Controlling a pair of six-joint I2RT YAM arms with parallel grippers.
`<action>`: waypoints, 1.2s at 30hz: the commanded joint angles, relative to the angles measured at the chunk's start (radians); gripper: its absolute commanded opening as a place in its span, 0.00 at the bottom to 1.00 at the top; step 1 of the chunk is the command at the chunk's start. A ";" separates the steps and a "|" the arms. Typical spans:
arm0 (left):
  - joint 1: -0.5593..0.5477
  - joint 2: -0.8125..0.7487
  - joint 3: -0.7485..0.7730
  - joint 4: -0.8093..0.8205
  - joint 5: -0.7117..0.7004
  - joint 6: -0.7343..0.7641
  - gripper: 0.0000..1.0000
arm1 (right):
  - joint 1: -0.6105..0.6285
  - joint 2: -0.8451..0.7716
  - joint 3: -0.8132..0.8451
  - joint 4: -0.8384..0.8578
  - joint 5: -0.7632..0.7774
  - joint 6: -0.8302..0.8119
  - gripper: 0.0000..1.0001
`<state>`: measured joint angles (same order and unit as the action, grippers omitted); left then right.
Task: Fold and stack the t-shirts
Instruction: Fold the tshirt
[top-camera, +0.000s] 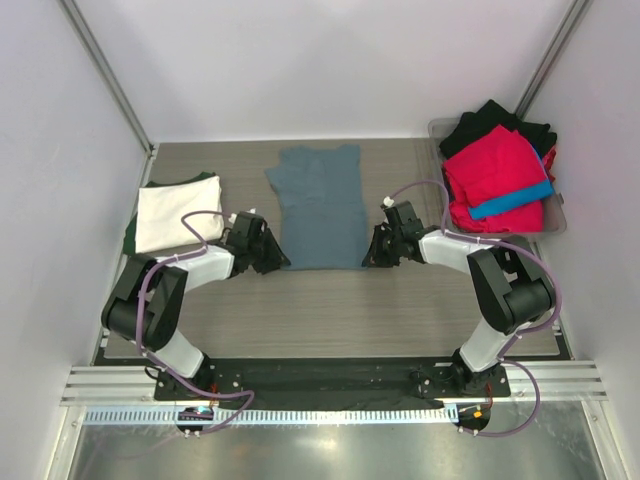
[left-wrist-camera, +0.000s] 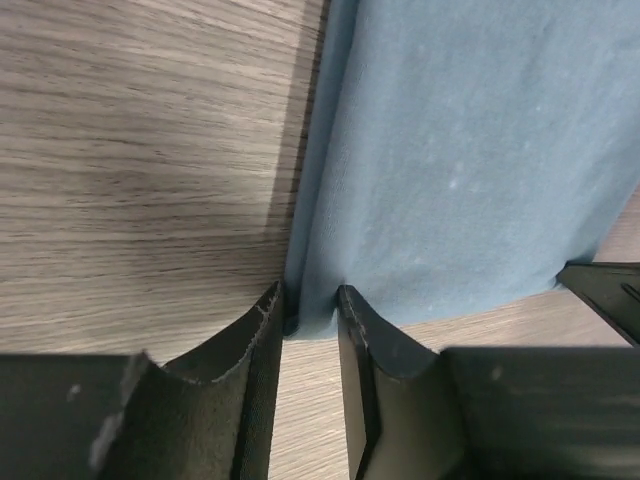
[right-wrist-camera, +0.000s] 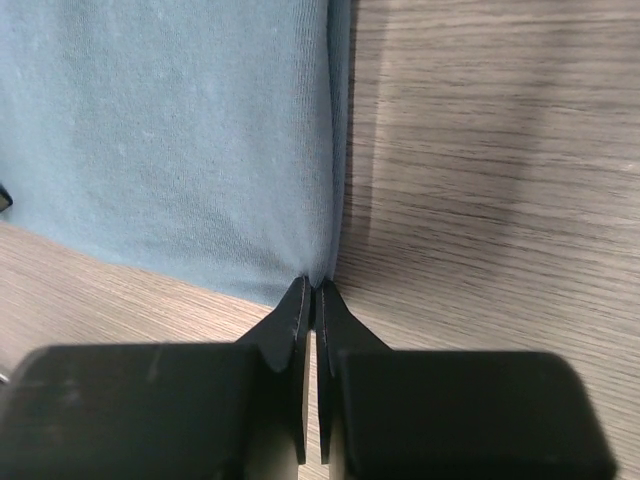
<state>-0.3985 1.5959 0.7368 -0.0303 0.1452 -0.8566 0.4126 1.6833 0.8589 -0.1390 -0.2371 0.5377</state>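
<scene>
A slate blue-grey t-shirt (top-camera: 320, 205) lies flat in the middle of the table, folded into a long strip with its hem toward the arms. My left gripper (top-camera: 268, 258) is at its near left corner. In the left wrist view the left gripper (left-wrist-camera: 308, 300) has its jaws a little apart, with the corner of the blue-grey t-shirt (left-wrist-camera: 460, 150) between the tips. My right gripper (top-camera: 372, 255) is at the near right corner. In the right wrist view the right gripper (right-wrist-camera: 315, 285) is shut on the edge of the blue-grey t-shirt (right-wrist-camera: 170, 130).
At the left a folded cream-white t-shirt (top-camera: 178, 213) lies on a dark green t-shirt (top-camera: 205, 178). A clear bin (top-camera: 556, 226) at the back right holds a red t-shirt (top-camera: 495, 170), a black t-shirt (top-camera: 495, 118) and a bright blue t-shirt (top-camera: 510, 200). White walls stand on both sides.
</scene>
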 joint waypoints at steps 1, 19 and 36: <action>-0.007 -0.005 -0.031 -0.068 -0.021 0.014 0.29 | 0.009 -0.008 -0.008 0.003 0.004 0.008 0.05; -0.011 -0.007 -0.031 -0.108 -0.046 0.051 0.19 | 0.017 -0.037 0.009 -0.014 0.019 0.019 0.02; -0.017 0.032 0.010 -0.115 -0.105 0.087 0.00 | 0.046 -0.062 0.008 -0.037 0.035 0.030 0.01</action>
<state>-0.4122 1.6054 0.7410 -0.0414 0.1238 -0.8238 0.4461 1.6676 0.8585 -0.1551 -0.2100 0.5560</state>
